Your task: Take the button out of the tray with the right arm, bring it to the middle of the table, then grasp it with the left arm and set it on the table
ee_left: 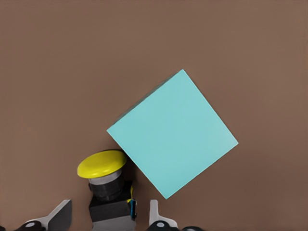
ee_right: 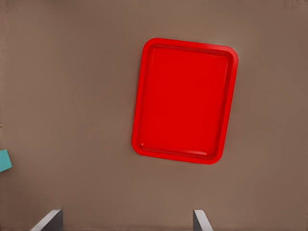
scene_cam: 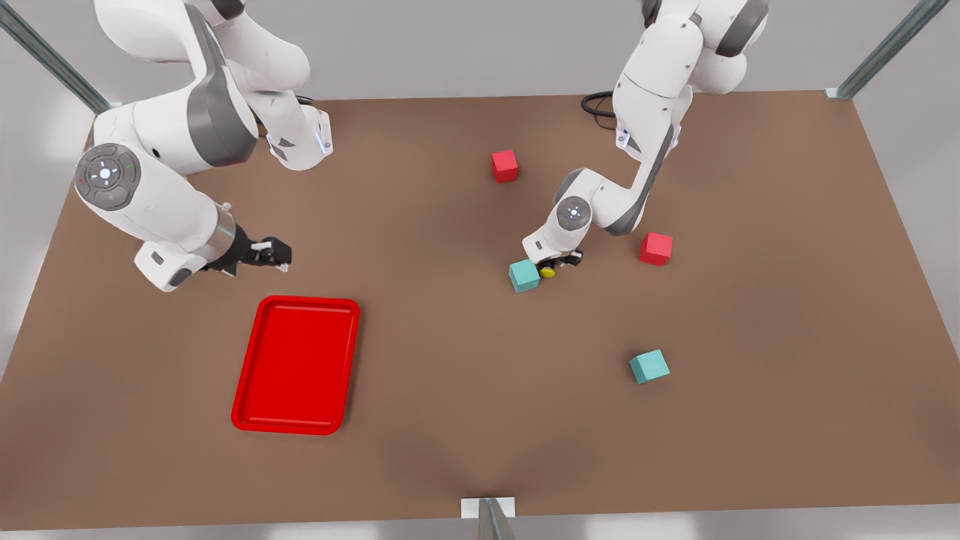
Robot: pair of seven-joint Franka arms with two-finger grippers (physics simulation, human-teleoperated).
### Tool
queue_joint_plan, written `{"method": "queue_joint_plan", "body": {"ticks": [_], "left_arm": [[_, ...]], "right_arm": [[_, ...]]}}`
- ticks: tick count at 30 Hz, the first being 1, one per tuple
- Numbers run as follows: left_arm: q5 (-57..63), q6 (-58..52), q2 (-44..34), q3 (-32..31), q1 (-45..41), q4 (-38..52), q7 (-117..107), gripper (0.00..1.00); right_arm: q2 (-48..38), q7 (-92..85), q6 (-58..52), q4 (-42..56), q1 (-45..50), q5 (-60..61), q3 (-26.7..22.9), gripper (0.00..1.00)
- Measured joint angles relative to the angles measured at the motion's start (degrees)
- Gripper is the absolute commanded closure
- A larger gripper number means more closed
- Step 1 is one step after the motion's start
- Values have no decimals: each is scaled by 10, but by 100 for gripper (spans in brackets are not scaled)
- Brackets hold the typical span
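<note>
The button (scene_cam: 548, 271), dark grey with a yellow cap (ee_left: 102, 163), lies on the brown table (scene_cam: 450, 360) near its middle, right against a teal cube (ee_left: 173, 139). My left gripper (scene_cam: 564, 262) is down low over it on the front view's right. Its fingers (ee_left: 61, 215) stand open on either side of the button body, with small gaps showing. The red tray (scene_cam: 296, 365) lies empty on the front view's left, and the right wrist view shows the tray (ee_right: 185, 101) too. My right gripper (scene_cam: 276, 255) hangs open just behind the tray, holding nothing.
The teal cube (scene_cam: 524, 275) touches the button. A red cube (scene_cam: 655, 248) sits close to the left arm, another red cube (scene_cam: 505, 165) farther back, and a second teal cube (scene_cam: 649, 366) nearer the front. A cable (scene_cam: 598, 103) lies at the table's back edge.
</note>
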Motion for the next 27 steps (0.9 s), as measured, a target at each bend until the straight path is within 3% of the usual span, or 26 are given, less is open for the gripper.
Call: {"method": "queue_joint_plan", "body": {"ticks": [4,6,8,12,21,27], "left_arm": [[-1,2,5,0,0,1,7,20],[-1,3,9,0,0,4,10,34],[-2,4,12,0,0,6,13,37],[-2,4,19,0,1,10,17,39],[0,-1,25,1,10,21,20,53],[2,-13,23,2,14,36,18,55]], "right_arm": [[0,-11,-1,-1,11,-1,1,0],[0,-16,-1,-1,14,-2,1,0],[0,-20,-1,0,12,-3,1,0],[0,-27,-1,0,7,-4,0,0],[0,-38,-6,-1,16,-6,1,0],[1,-43,-7,-2,30,-7,2,0]]}}
